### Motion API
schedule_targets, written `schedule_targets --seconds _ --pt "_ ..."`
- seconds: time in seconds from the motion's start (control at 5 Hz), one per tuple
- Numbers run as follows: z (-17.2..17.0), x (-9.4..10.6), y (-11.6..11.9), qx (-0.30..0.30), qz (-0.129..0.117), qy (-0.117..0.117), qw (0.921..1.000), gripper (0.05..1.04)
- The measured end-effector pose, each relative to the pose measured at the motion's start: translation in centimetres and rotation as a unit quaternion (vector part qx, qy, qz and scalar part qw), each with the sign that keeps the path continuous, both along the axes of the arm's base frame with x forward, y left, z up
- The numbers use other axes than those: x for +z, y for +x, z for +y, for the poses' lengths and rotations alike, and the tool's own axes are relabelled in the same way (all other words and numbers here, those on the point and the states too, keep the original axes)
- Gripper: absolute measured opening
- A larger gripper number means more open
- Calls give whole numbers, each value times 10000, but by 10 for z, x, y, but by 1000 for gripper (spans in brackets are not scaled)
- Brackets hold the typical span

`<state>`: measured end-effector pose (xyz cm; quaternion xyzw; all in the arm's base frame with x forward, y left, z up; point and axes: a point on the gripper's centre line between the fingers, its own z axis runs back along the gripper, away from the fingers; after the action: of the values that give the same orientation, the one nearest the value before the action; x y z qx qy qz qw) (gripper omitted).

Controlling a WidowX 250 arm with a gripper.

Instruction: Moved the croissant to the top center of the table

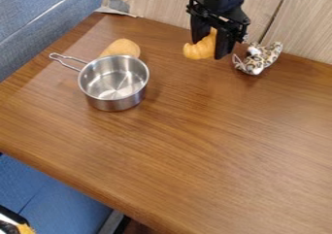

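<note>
My gripper (212, 44) hangs over the far side of the wooden table (194, 145), right of the view's middle. Its two black fingers are shut on an orange-brown croissant (201, 47), which sticks out to the left between them. Whether the croissant touches the tabletop or hangs just above it, I cannot tell.
A steel saucepan (114, 85) stands at the left, its handle toward the upper left. Behind it lies a brown, bread-like object (122, 48), partly hidden by the pan. A leopard-spotted plush toy (258, 58) lies just right of the gripper. A wood-panelled wall rises behind the table.
</note>
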<state>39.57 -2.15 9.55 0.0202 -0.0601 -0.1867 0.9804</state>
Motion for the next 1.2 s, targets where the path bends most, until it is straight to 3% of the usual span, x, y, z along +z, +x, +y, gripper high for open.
schedule_targets --seconds 0.8,1.0,1.2 --pt "28 -38 36 200 353 91 9991 655" --pt "28 -42 36 263 419 109 9987 721" --pt "31 -43 34 413 501 190 9977 980"
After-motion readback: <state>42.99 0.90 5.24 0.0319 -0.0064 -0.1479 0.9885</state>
